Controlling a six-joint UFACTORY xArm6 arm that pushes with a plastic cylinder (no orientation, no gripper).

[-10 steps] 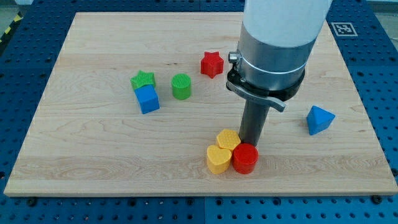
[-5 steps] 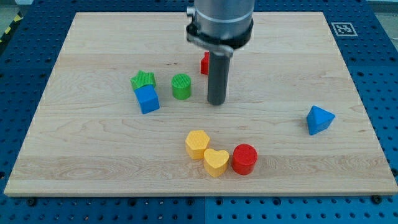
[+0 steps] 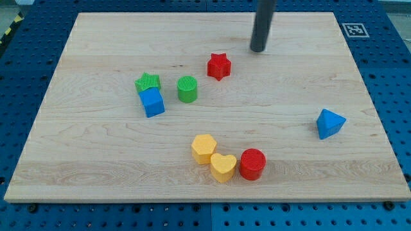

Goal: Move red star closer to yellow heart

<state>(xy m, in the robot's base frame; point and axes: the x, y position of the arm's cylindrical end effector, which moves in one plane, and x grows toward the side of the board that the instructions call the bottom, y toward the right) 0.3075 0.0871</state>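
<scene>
Table (image 3: 90,38), eight blocks, rod tip (image 3: 258,49) near the view's top edge.

Open room: bare wood along the view's left, top-left and bottom-left; a clear lane runs from the red star (image 3: 218,65) down to the yellow heart (image 3: 223,167). Count: two red (star; cylinder (image 3: 252,163)), two yellow (heart; hexagon (image 3: 204,148)), two green (star (image 3: 148,81); cylinder (image 3: 187,88)), two blue (cube (image 3: 152,102); pyramid (image 3: 329,122)). Red star lies well apart from the heart, which touches the hexagon and red cylinder. Tip stands up and to the view's right of the red star, apart. No gripper fitted, so no open-or-closed state applies. Change: tip has moved from beside the green cylinder toward the top; blocks unchanged.
</scene>
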